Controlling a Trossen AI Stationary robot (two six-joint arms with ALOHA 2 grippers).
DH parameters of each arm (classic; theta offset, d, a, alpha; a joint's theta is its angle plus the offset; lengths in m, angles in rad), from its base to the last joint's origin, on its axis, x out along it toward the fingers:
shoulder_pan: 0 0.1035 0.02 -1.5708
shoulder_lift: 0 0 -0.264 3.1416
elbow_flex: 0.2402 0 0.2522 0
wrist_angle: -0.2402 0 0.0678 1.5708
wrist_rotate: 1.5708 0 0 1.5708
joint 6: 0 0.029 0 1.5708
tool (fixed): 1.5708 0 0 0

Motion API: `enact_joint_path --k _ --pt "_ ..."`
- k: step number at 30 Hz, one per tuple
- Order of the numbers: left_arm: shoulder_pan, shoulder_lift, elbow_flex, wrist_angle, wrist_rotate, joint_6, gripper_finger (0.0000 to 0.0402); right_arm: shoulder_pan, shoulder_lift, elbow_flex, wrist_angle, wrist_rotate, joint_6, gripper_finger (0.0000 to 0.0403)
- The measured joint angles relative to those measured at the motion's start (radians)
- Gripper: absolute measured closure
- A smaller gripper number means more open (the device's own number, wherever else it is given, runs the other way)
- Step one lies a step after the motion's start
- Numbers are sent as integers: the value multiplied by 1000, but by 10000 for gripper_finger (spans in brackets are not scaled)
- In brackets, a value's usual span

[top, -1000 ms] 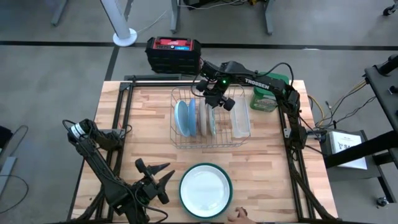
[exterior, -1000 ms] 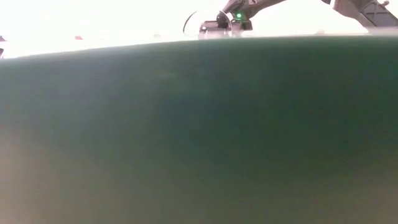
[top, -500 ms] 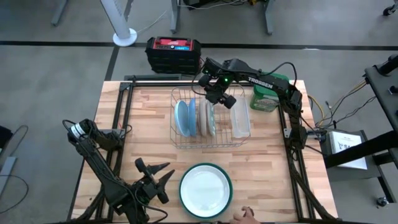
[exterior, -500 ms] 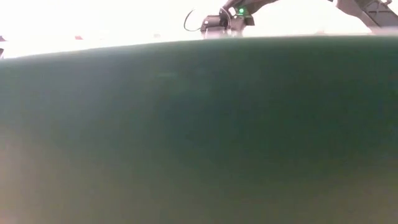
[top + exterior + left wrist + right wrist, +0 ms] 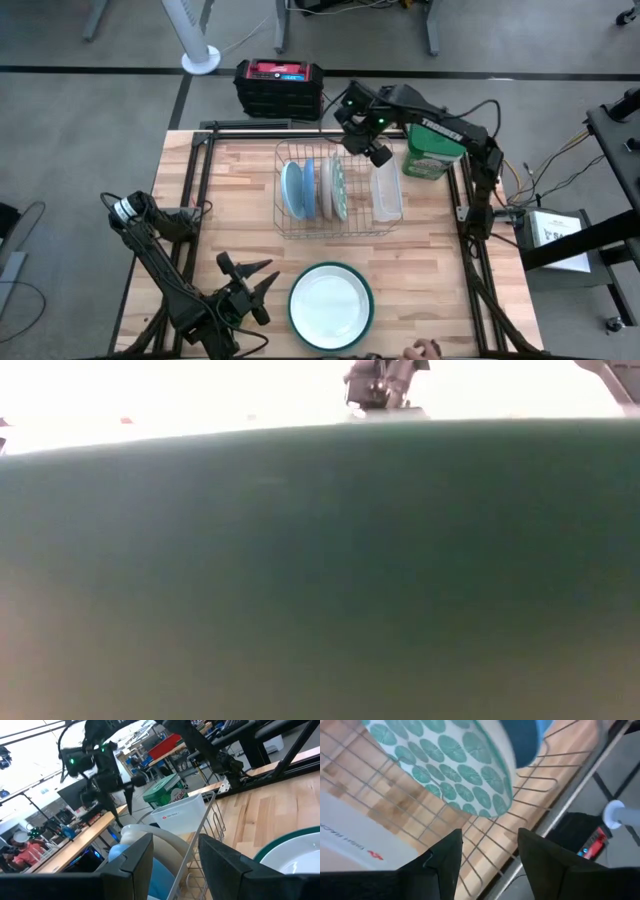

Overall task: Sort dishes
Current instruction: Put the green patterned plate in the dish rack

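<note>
A wire dish rack (image 5: 335, 228) stands mid-table. In it, upright on their lower edges between the wires, are a light blue plate (image 5: 293, 190), a darker blue plate, a white plate (image 5: 320, 185) and a teal-patterned plate (image 5: 340, 188) (image 5: 455, 765). The large white plate with a teal rim (image 5: 330, 305) lies flat near the near edge and fills the low view (image 5: 320, 560). My right gripper (image 5: 378, 154) (image 5: 490, 845) hangs open above the rack's far right corner, touching nothing. My left gripper (image 5: 272, 279) (image 5: 175, 850) waits open, left of the large plate.
A clear container (image 5: 386, 192) sits in the rack's right end. A green-lidded container (image 5: 428, 158) stands to the rack's right. A black and red box (image 5: 279, 85) lies beyond the far edge. A person's hand (image 5: 425, 350) shows at the near edge.
My right gripper has risen from just over the plates in the rack and moved toward the table's far right corner, still open. The hand at the near edge has slid to the right. Plates and rack have stayed put.
</note>
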Motion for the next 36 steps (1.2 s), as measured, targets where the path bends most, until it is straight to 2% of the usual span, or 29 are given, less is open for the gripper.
enact_joint_path --k 4,8,10,14,17,25,31,36 --pt "0 0 0 1 0 -1 255 -2 -55 0 22 -6 78 238" --pt "0 0 0 2 0 -2 255 -2 -101 0 81 -46 248 271" --pt "0 0 0 5 0 -2 255 -6 -116 0 107 -127 304 296" --pt "0 0 0 13 0 -25 255 -11 -119 -14 119 -334 308 365" --pt "0 0 0 20 14 -35 255 5 -117 -52 121 -398 254 395" --pt "0 0 0 31 64 -70 255 91 -139 -200 261 -322 277 402" --pt "0 0 0 31 80 -76 255 128 -162 -338 470 -99 348 403" --pt "0 0 -9 39 80 -80 255 129 -180 -398 562 -89 356 403"
